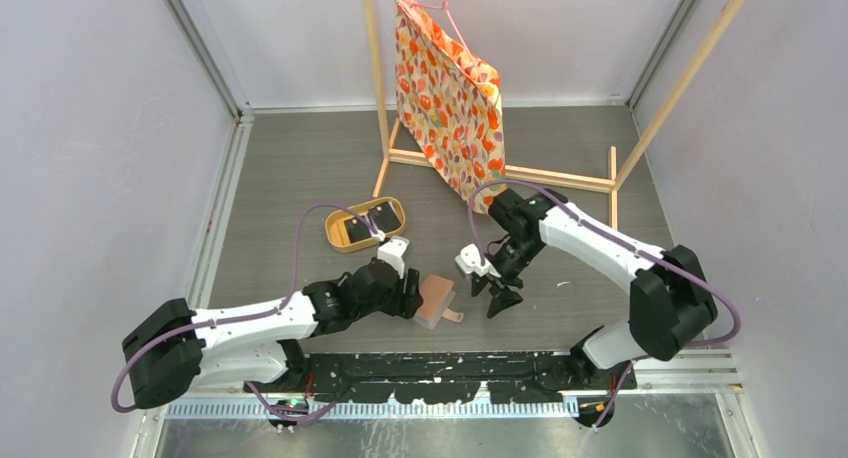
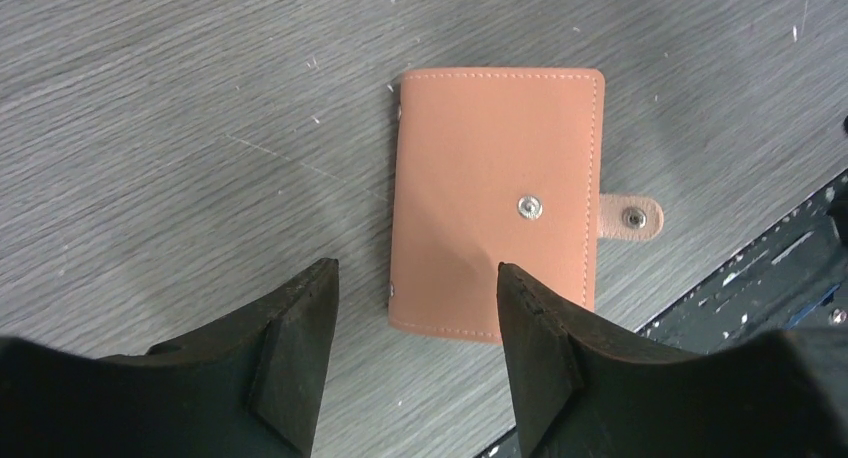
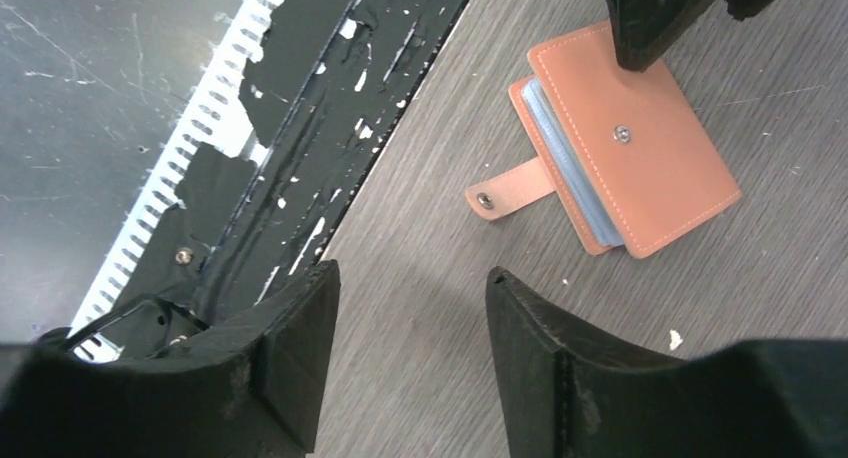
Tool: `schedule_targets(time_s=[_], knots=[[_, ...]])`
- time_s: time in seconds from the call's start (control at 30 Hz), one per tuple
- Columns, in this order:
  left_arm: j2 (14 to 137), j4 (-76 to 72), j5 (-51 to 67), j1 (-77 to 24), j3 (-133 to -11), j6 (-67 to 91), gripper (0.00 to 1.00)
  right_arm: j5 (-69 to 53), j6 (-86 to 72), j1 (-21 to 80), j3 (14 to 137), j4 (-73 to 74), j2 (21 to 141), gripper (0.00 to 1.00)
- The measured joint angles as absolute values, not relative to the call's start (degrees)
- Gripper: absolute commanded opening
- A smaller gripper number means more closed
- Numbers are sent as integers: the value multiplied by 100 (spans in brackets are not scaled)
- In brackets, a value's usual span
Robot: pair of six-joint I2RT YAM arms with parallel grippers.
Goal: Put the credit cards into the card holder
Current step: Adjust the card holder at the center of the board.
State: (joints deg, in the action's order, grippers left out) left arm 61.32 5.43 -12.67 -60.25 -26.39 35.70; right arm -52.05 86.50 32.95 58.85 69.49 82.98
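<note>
The holder [image 2: 495, 198] is seen folded, unsnapped; left gripper [image 2: 415, 273] and right gripper [image 3: 410, 273] are spread, empty; opening it is judged the next need.

Counter [image 1: 300, 168]: grey wood-grain top, scuffed, with white flecks.
Card holder [image 1: 436, 300]: lies flat, folded shut, tab unsnapped, near front edge.
Tray [image 1: 350, 246]: oval, left of centre.
Rack [image 1: 520, 174]: wooden feet at rear.

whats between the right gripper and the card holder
Only bare grey table. In the right wrist view the open right gripper hangs short of the card holder, whose unsnapped tab points toward it across that strip.
</note>
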Motion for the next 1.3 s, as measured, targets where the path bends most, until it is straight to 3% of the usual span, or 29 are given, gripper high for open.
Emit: schedule_targets(time_s=[0.23, 0.43, 0.67, 0.9, 1.07, 1.3], knots=[[6700, -316, -913, -5743, -2303, 3889, 50, -5043, 8366, 3402, 5905, 6700, 8514, 55], [6989, -648, -523, -5730, -2300, 4239, 40, -4873, 7754, 3350, 5878, 6508, 8525, 45], [6984, -814, -338, -5865, -2156, 5011, 34, -4783, 6254, 3153, 6027, 6193, 8615, 48], [7336, -1225, -410, -6342, -2137, 5865, 34, -4357, 4965, 3009, 5977, 5776, 8379, 49], [8239, -1935, -364, -6689, -2523, 6276, 35, -4132, 4510, 2768, 5889, 5673, 8324, 49], [9087, -2733, -106, -6814, -2923, 6455, 42, -3750, 4285, 2453, 5730, 5669, 8318, 50]])
